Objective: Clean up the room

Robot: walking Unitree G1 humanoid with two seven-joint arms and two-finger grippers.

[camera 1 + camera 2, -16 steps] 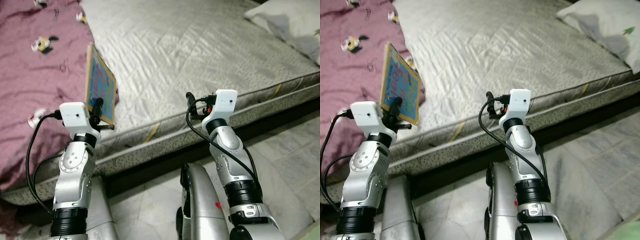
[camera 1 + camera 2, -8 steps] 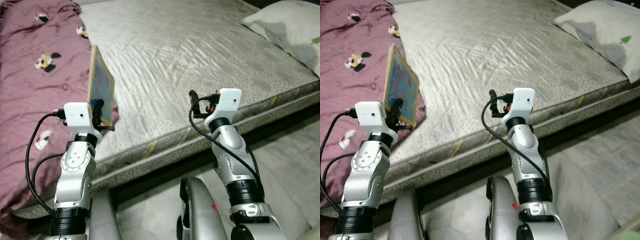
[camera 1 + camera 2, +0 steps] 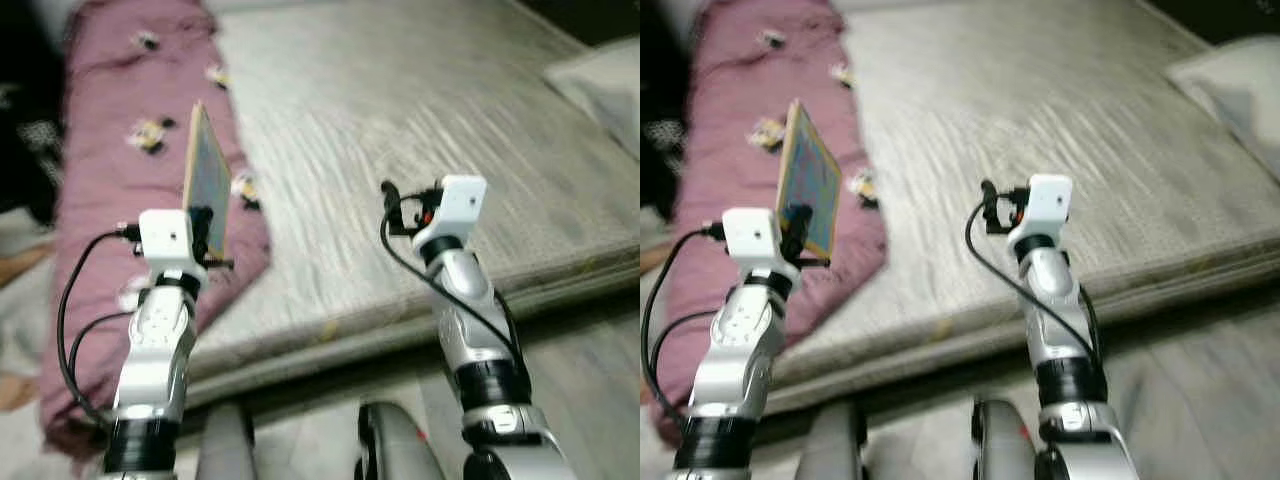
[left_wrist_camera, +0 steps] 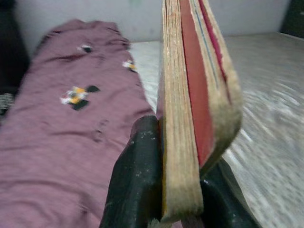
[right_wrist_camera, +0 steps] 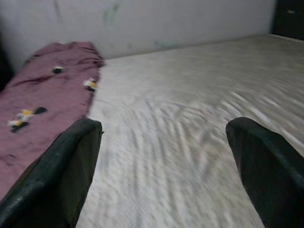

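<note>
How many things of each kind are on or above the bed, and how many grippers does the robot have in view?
Books: 1, the book, held upright in the left gripper.
Blankets: 1, the purple blanket.
Pillows: 1, the white pillow.
Mattresses: 1, the mattress.
Grippers: 2, with the right gripper empty.
Total: 6.

A wide grey quilted mattress (image 3: 420, 130) lies low over pale marble floor (image 3: 590, 390), a plain whitish wall (image 5: 142, 21) behind.

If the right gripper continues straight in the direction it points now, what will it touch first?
Probably the whitish wall behind the bed: the right gripper, jaws open and empty, points nearly level across the bare grey mattress. The maroon blanket lies off to one side.
</note>
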